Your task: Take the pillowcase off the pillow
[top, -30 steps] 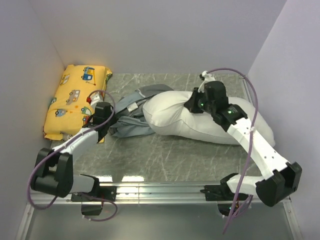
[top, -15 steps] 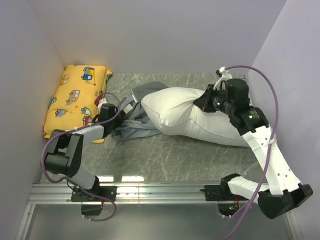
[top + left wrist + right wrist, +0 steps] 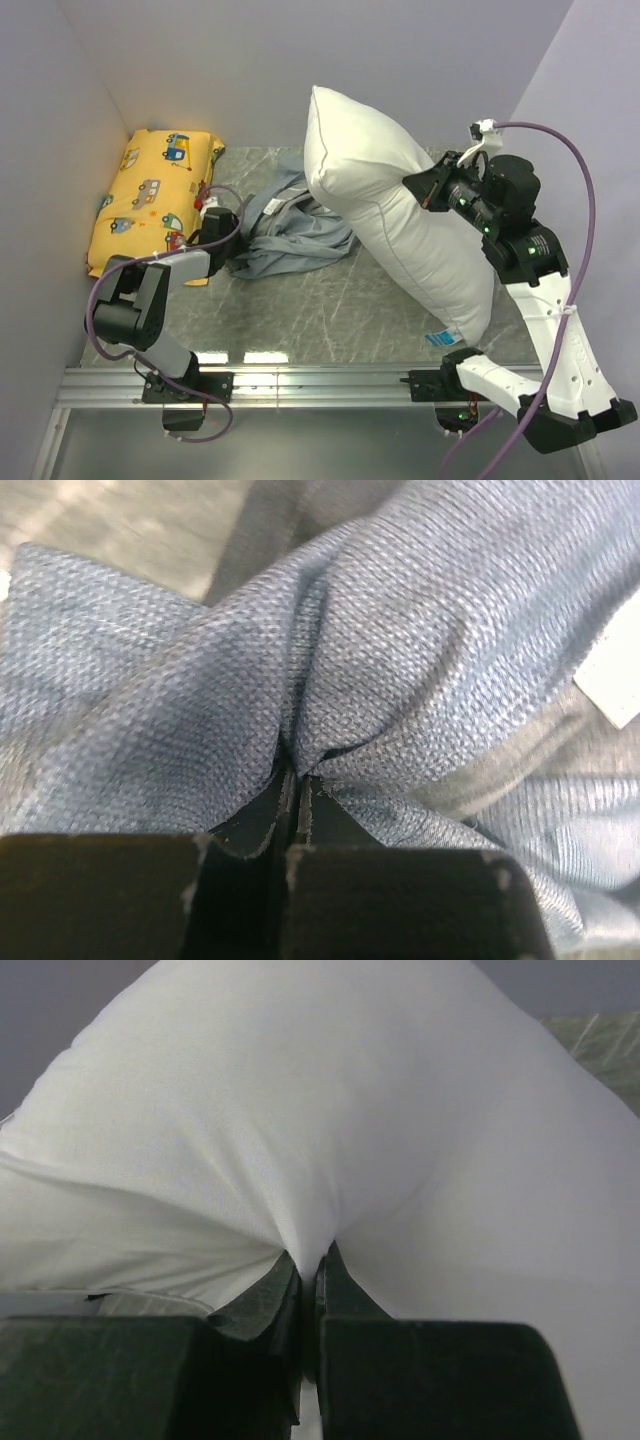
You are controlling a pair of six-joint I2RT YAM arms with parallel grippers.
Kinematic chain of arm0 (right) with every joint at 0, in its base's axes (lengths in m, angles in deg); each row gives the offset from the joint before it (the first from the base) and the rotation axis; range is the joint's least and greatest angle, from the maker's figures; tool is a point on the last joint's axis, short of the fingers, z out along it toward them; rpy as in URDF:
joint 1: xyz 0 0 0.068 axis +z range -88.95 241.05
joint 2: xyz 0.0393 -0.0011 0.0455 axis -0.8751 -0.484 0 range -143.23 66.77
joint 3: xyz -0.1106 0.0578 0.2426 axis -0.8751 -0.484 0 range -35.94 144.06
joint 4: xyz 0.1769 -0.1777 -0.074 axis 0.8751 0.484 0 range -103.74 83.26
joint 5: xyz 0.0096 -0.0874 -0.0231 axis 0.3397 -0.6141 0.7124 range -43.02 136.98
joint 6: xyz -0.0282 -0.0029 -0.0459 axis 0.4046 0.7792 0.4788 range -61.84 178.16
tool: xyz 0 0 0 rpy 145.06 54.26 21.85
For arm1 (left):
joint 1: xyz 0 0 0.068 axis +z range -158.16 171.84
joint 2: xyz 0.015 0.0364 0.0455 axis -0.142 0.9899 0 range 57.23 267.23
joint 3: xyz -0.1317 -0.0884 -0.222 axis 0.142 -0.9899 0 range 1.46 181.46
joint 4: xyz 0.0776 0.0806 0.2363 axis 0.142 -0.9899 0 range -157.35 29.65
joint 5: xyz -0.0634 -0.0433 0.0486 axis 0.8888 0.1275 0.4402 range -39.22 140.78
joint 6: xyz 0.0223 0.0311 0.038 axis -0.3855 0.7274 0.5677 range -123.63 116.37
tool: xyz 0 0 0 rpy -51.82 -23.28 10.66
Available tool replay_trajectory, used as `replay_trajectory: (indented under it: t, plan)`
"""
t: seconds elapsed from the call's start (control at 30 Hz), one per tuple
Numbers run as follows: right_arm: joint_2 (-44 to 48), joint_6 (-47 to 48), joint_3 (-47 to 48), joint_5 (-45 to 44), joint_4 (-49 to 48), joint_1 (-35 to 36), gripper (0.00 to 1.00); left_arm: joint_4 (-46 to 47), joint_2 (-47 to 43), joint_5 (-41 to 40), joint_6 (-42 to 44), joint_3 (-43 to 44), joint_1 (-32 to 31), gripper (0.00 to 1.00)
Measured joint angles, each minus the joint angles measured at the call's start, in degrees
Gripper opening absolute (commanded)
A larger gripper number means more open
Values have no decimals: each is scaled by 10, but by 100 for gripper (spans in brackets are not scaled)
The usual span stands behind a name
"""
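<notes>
The white pillow [image 3: 400, 220] hangs lifted and tilted in the middle of the top view, fully out of the pillowcase, its small blue tag [image 3: 440, 338] near the low corner. My right gripper [image 3: 428, 190] is shut on a pinch of the pillow's fabric [image 3: 310, 1160] at its right side. The pillowcase [image 3: 292, 230] lies crumpled on the table left of the pillow, pale blue-grey side showing. My left gripper [image 3: 228, 240] is shut on a fold of the pillowcase [image 3: 400, 660] at its left edge, low on the table.
The yellow cartoon-car cushion [image 3: 150, 200] lies at the far left against the wall, close behind my left arm. Grey walls close in the left, back and right. A metal rail [image 3: 320, 380] runs along the near edge of the table.
My right gripper has risen and moved right, lifting the pillow off the table and clear of the pillowcase. My left gripper has moved down, holding the pillowcase.
</notes>
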Motion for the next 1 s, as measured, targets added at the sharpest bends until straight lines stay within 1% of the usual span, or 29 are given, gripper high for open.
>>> replay_trajectory:
  t: [0.07,0.2,0.33,0.47,0.53,0.67,0.7,0.73,0.8,0.83,0.9,0.93,1.0]
  plan:
    - [-12,-3,0,-12,-12,0,0,5,-7,4,0,-9,-11,0]
    - [-64,-9,3,-25,-55,1,0,6,-38,7,-1,-30,-67,1]
    - [-134,-18,-28,-51,-139,20,0,6,-72,12,-3,-44,-113,7]
    - [-205,-25,-113,-92,-246,61,0,-17,-129,11,-9,-62,-113,9]
    - [-237,-37,-171,-102,-300,81,0,-32,-166,11,-9,-64,-112,13]
    - [-264,-66,-266,-103,-382,118,0,-70,-255,9,-7,-64,-112,18]
    - [-264,-69,-274,-103,-395,127,4,-80,-274,7,-6,-64,-112,18]
    - [-263,-70,-277,-103,-404,134,16,-95,-298,7,-3,-64,-112,19]
    - [-257,-72,-278,-104,-411,139,32,-118,-335,7,5,-62,-112,23]
    - [-249,-73,-278,-106,-409,138,47,-130,-353,8,8,-59,-112,27]
    - [-225,-71,-279,-108,-398,137,60,-152,-385,12,15,-53,-112,32]
    - [-208,-70,-279,-109,-391,137,68,-163,-402,12,18,-49,-112,36]
    - [-169,-65,-278,-111,-376,137,76,-183,-431,14,25,-39,-112,42]
